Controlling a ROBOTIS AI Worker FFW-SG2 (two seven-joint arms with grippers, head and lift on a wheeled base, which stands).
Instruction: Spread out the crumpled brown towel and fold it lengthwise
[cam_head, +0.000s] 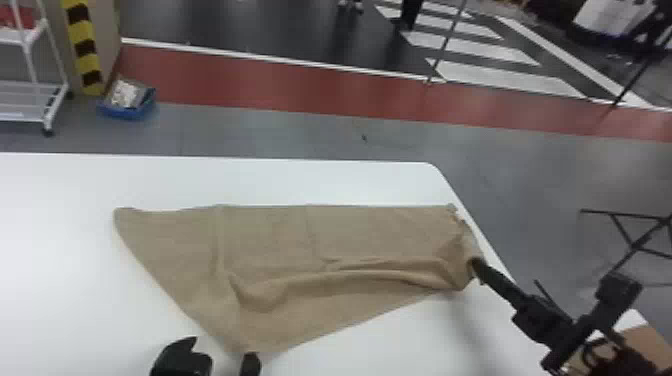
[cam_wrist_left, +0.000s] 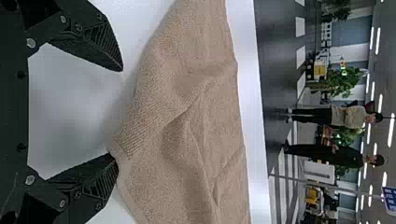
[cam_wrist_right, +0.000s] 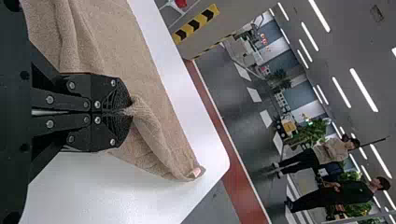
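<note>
One blue bin (cam_head: 127, 112) holding whitish items (cam_head: 123, 94), right gripper (cam_head: 477, 265) pinching brown towel (cam_head: 270, 240), left gripper (cam_head: 223, 347) gaping

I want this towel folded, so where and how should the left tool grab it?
I'd pinch the towel at its near corner, coming from the robot's side with the left tool. That corner juts toward the open tool and seems to lie low, so one finger may need to slip under its edge. The right tool holds the right end.
</note>
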